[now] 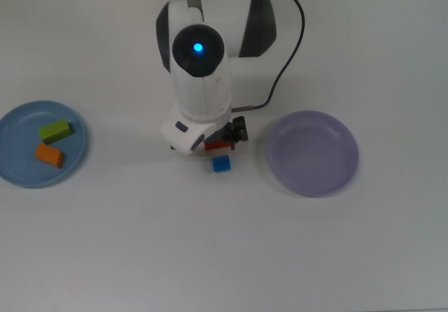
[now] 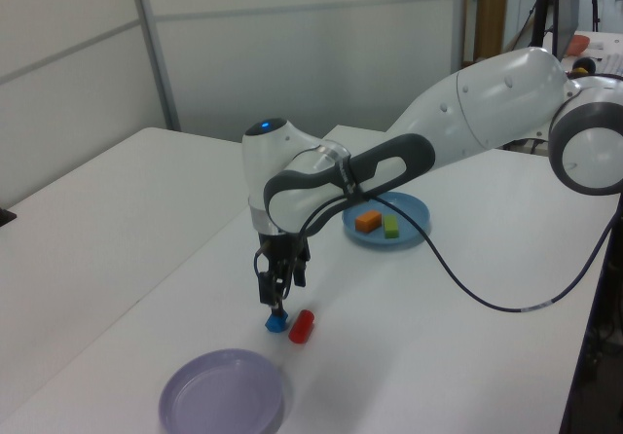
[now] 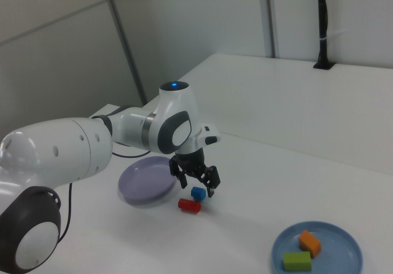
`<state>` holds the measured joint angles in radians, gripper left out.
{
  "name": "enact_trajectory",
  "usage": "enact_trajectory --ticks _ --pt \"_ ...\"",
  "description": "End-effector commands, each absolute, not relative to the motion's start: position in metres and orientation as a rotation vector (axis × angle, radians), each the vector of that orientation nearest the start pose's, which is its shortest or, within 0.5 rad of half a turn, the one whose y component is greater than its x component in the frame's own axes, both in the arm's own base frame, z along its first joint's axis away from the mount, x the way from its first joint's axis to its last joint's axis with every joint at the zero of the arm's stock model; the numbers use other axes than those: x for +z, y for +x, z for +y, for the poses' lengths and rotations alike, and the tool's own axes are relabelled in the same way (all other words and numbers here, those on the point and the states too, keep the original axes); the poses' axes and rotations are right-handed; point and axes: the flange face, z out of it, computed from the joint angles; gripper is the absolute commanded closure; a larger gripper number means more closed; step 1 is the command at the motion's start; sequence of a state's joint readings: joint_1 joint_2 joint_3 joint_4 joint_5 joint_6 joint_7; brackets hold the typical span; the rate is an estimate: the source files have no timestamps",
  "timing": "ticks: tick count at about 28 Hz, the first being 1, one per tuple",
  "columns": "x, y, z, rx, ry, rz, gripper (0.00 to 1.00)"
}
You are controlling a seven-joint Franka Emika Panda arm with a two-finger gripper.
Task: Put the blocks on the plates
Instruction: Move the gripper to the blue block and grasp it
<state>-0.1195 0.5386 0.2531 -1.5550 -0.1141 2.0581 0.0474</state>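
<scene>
Two small blocks, a red oblong (image 3: pixel 190 206) and a blue cube (image 3: pixel 198 193), sit under the spread, empty pincer (image 3: pixel 198 181) (top view half hides the red).

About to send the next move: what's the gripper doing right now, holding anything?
Gripper: open, holding nothing, low over the red block and blue block on the table.

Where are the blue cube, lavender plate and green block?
blue cube (image 1: pixel 221 163), top view, top face.
lavender plate (image 1: pixel 312 153), top view, bare centre.
green block (image 3: pixel 297 260), right view, top face.
</scene>
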Motion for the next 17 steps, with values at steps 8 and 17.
enact_trajectory --ticks 8,17 --pt "0.3272 0.6941 0.0812 -0.059 -3.147 -0.148 0.28" --pt "0.3280 0.6958 0.0811 -0.080 -3.152 -0.158 0.78"
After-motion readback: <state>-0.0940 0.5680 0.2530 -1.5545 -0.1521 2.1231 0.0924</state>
